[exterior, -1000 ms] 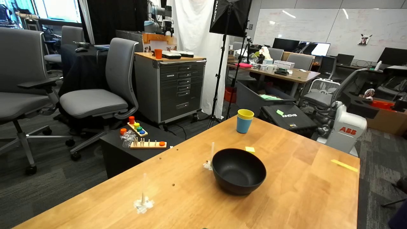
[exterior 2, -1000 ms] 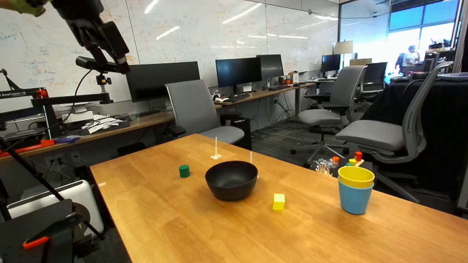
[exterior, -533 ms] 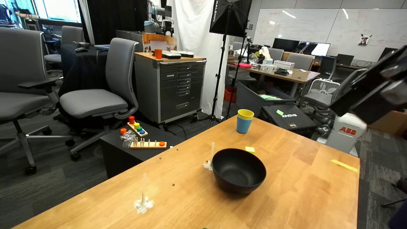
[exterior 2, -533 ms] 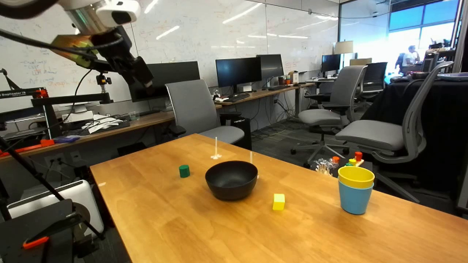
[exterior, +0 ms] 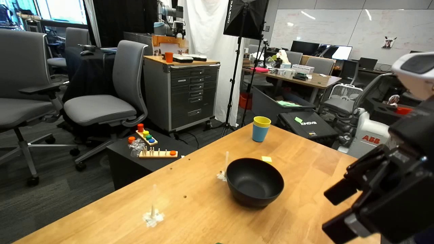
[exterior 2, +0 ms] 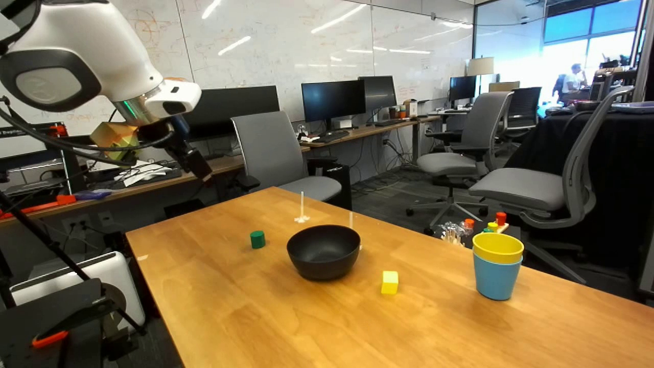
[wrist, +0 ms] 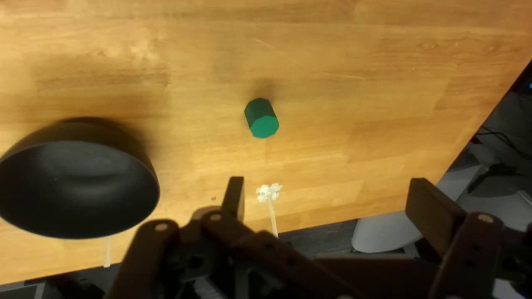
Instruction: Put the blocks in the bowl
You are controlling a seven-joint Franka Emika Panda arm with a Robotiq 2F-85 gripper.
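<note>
The small green block [exterior 2: 257,239] stands on the table left of the black bowl [exterior 2: 323,266] in an exterior view. It also shows in the wrist view [wrist: 264,124], beyond the fingertips; only a sliver shows at the bottom edge of an exterior view. The yellow block [exterior 2: 389,282] lies on the table at the bowl's other side; it is partly behind the bowl in an exterior view [exterior: 267,159] and outside the wrist view. The bowl [exterior: 255,183] looks empty. My gripper [wrist: 327,182] is open, with nothing between its fingers, high above the table; it shows in both exterior views [exterior: 334,213] [exterior 2: 204,176].
A yellow cup nested in a blue cup [exterior 2: 496,276] stands near the table's edge. Two thin upright sticks [exterior 2: 302,204] [exterior: 227,161] are taped along one edge, one close beside the bowl. A dark low stand with wooden toy pieces [exterior: 157,154] is off the table.
The arm has come into view and my gripper has moved down and in toward the table. The blocks, bowl and cups have not moved.
</note>
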